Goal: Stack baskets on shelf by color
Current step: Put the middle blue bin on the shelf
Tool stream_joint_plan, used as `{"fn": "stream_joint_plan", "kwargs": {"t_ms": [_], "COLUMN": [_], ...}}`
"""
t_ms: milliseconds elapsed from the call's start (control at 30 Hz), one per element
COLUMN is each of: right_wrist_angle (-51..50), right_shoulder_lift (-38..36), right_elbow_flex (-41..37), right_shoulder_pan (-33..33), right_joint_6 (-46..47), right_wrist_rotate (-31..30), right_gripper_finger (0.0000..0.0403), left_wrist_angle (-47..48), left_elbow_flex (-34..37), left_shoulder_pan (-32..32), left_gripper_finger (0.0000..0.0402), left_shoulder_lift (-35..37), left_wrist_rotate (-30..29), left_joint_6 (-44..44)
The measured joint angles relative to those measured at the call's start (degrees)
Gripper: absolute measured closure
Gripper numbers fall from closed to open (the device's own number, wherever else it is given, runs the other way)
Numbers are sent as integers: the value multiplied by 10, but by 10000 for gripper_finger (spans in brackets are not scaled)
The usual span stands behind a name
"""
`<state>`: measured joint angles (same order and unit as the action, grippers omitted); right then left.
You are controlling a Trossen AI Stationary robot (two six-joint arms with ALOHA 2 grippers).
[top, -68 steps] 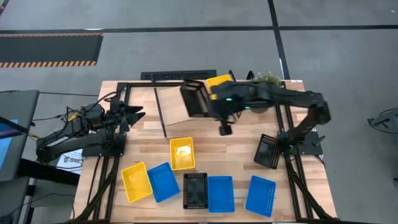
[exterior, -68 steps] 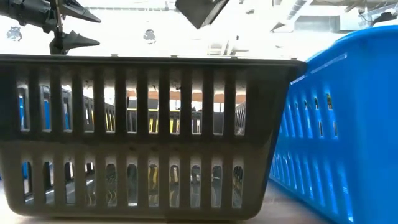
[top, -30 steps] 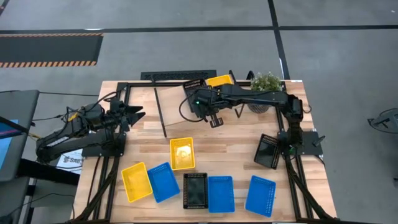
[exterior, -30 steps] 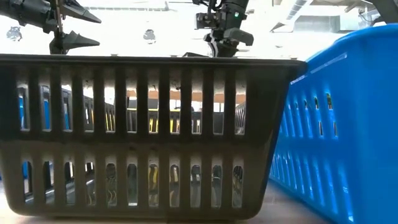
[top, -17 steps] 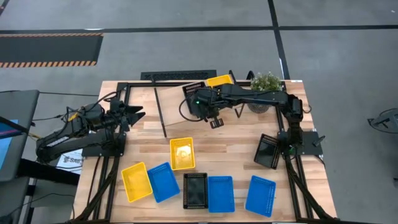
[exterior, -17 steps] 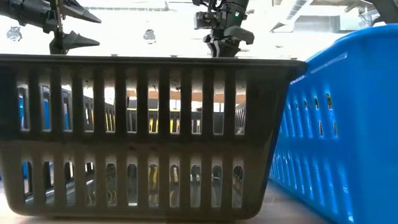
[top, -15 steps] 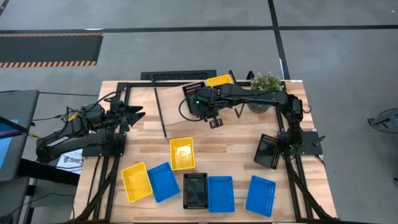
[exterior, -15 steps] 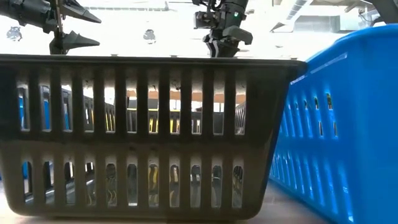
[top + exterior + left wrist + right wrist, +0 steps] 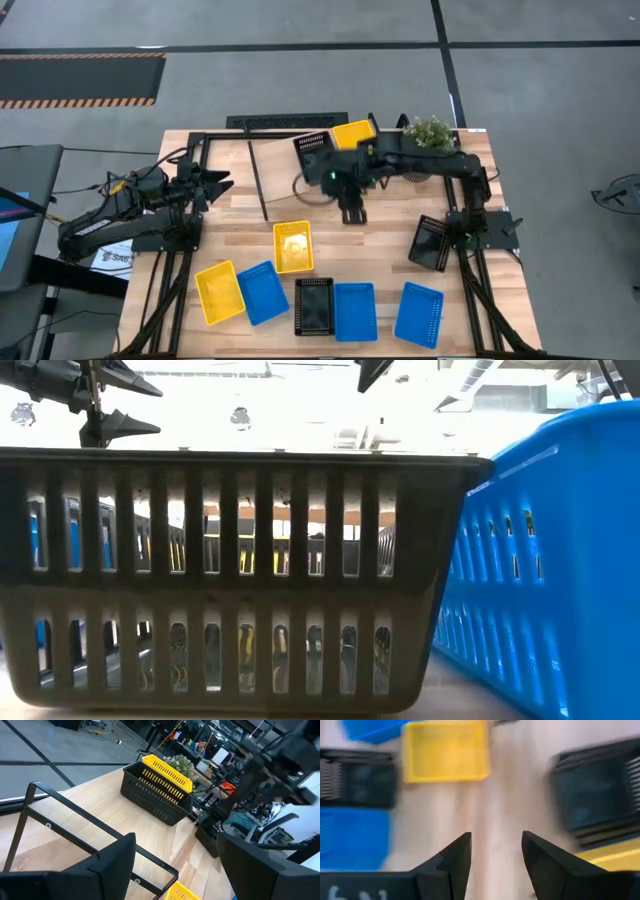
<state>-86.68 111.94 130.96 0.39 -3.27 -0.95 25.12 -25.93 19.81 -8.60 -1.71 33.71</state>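
The right gripper (image 9: 352, 212) hangs over the middle of the table with its fingers (image 9: 451, 856) apart and nothing between them. A black basket (image 9: 313, 150) sits on the shelf (image 9: 285, 170) just behind it, with a yellow basket (image 9: 352, 133) beside that one. Another yellow basket (image 9: 292, 247) lies on the table near the gripper. The left gripper (image 9: 222, 184) waits at the table's left side, open and empty.
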Motion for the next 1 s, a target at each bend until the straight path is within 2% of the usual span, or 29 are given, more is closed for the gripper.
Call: {"fn": "stream_joint_plan", "kwargs": {"t_ms": [133, 300, 433, 700, 1000], "right_wrist_angle": [-29, 14, 86, 222, 335], "right_shoulder_lift": [0, 1, 2, 2, 2], "right_elbow_flex": [-12, -62, -127, -285, -407], "right_shoulder_pan": [64, 144, 183, 216, 217], "right_joint_6": [80, 134, 198, 259, 270], "right_wrist_rotate": [13, 15, 13, 13, 71], "right_gripper_finger": [209, 213, 210, 204, 210], "left_wrist_angle": [0, 1, 9, 33, 45], "left_elbow_flex": [0, 0, 0, 0, 0], "left_shoulder_pan": [0, 0, 0, 0, 0], "left_gripper_finger": [136, 136, 136, 136, 136], "left_shoulder_lift": [0, 0, 0, 0, 0], "left_wrist_rotate": [25, 36, 41, 42, 42], "left_joint_6": [-1, -1, -12, -19, -20]}}
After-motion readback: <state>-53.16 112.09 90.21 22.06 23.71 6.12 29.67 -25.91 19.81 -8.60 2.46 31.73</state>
